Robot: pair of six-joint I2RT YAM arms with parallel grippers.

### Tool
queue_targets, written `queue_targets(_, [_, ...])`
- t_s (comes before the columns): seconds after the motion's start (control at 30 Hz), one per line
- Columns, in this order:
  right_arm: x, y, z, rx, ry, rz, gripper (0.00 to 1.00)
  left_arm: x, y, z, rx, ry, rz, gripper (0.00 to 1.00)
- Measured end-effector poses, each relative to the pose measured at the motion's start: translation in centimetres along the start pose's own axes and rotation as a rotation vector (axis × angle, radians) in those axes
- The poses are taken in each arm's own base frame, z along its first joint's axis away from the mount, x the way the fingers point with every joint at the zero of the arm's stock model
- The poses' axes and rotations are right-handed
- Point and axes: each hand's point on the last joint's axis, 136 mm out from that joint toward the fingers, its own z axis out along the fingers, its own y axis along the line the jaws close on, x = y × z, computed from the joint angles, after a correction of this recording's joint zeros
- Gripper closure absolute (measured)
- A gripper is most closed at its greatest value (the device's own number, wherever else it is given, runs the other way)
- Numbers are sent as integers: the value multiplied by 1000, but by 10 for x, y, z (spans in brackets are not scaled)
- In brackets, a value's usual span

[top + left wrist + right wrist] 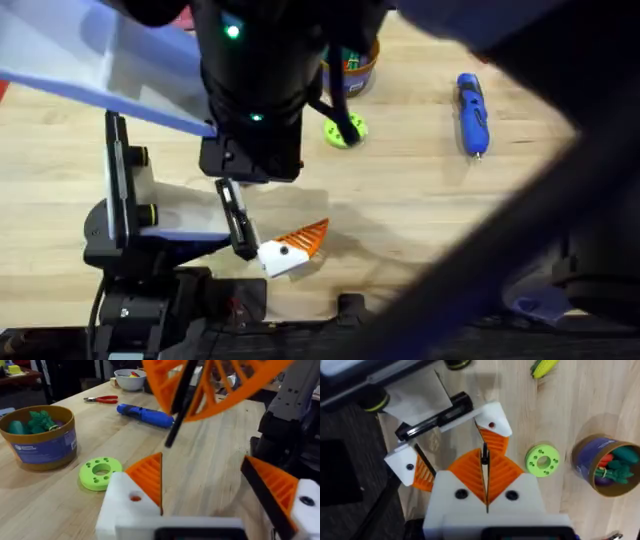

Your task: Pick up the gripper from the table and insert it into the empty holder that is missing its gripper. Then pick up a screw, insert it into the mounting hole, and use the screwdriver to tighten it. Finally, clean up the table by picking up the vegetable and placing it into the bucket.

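Note:
My left gripper (pixel 202 462) is open, both white holders carrying orange ribbed pads. The orange gripper (pixel 149 477) sits in the near holder (pixel 125 505), whose mounting hole (pixel 135 497) shows a reddish spot. My right gripper (pixel 485 475) hangs just above it, shut on a thin black rod (pixel 176 415) that points down between the left fingers. The blue screwdriver (pixel 470 112) lies at the far right of the table. The yellow vegetable (pixel 543 367) lies on the wood beyond the left arm. The tan bucket (pixel 40 440) with a blue label holds green toys.
A flat green disc (pixel 100 472) lies between the bucket and my left gripper. Red-handled pliers (pixel 102 399) and a white bowl (pixel 130 377) sit at the table's far side. The right arm looms dark and large over the overhead view's right side.

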Motion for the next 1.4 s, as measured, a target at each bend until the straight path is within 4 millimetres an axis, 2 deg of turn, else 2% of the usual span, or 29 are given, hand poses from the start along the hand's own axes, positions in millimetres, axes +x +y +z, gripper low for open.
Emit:
queue_targets(0.47, [0,-2,16,-14,36,-132,996,0,0,0,0,0,0,15])
queue_targets(1.4, [-3,-10,39,-22,71,-136,996,0,0,0,0,0,0,15])
